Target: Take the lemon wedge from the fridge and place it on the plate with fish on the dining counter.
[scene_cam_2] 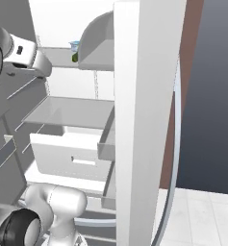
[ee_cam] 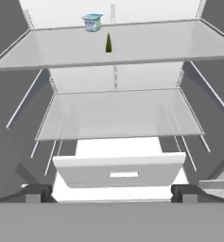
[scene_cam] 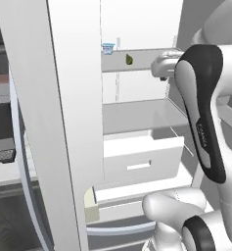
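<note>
**Two things on the upper shelf, gripper spread wide in front of the open fridge**

The fridge (scene_cam: pixel 137 122) stands open, white inside with grey shelves. On the upper shelf (ee_cam: pixel 146 45) lie the lemon wedge (ee_cam: pixel 108 43) and, behind it and a little to its left in the hand view, a pale blue cup (ee_cam: pixel 92 22). The two stand near each other but apart. The rest of this shelf is bare on both sides of the wedge, up to its front edge. The lower shelf (ee_cam: pixel 118 113) carries nothing, and under it a white drawer (ee_cam: pixel 120 172) is pulled out a little beyond the shelf edges.

In the left base view an open door (scene_cam: pixel 54 122) stands as a tall white panel on the left, and the arm (scene_cam: pixel 205 112) covers the right part of the inside. The wedge (scene_cam: pixel 129 59) and the cup (scene_cam: pixel 107 48) show between them. In the right base view the other door (scene_cam_2: pixel 144 120) closes off the right side, with its door bins beside the shelves; a little of the wedge (scene_cam_2: pixel 75 57) and the cup (scene_cam_2: pixel 74 46) shows past a bin.

The gripper (ee_cam: pixel 111 193) is spread wide, with nothing between the finger tips (ee_cam: pixel 38 193). In the hand view it sits before the drawer front, and the wedge is well apart from it, far up and close to the middle line between the tips.
</note>
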